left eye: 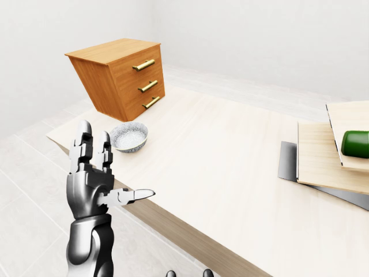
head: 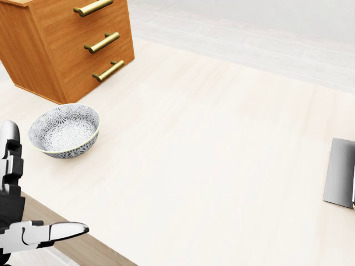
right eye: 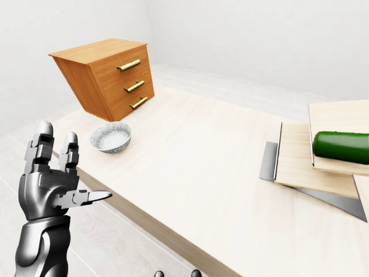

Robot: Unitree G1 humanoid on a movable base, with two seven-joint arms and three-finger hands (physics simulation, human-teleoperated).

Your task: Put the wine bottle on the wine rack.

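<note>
The wine bottle (right eye: 341,146) shows only in part, at the right edge of the right-eye view: a dark green, glossy, rounded cylinder lying on its side, its left end blunt and rounded, the rest cut off by the frame. No label or neck can be made out. It lies on the upper of two pale wooden boards (right eye: 311,161) stacked at the right of the frame, and these rest on a flat grey metal sheet (right eye: 271,163) whose corner sticks out to the left on the bench (right eye: 196,150). Whether these boards belong to the wine rack cannot be told.

The left hand (left eye: 92,184) stands upright at the lower left of the left-eye view, beyond the bench's near edge, palm open. Its two long fingers (left eye: 82,147) point straight up and the thumb juts out to the right; it holds nothing and is well apart from the bottle. Of the right hand (left eye: 187,273) only two dark tips peek in at the bottom edge of the left-eye view, so how far its fingers are spread cannot be told.

In the upper left of the eye views a wooden chest of drawers (left eye: 121,78) with three brass handles sits tilted on the bench. Just below it stands a patterned grey-and-white bowl (head: 64,131), upright and empty, near the left hand.
</note>
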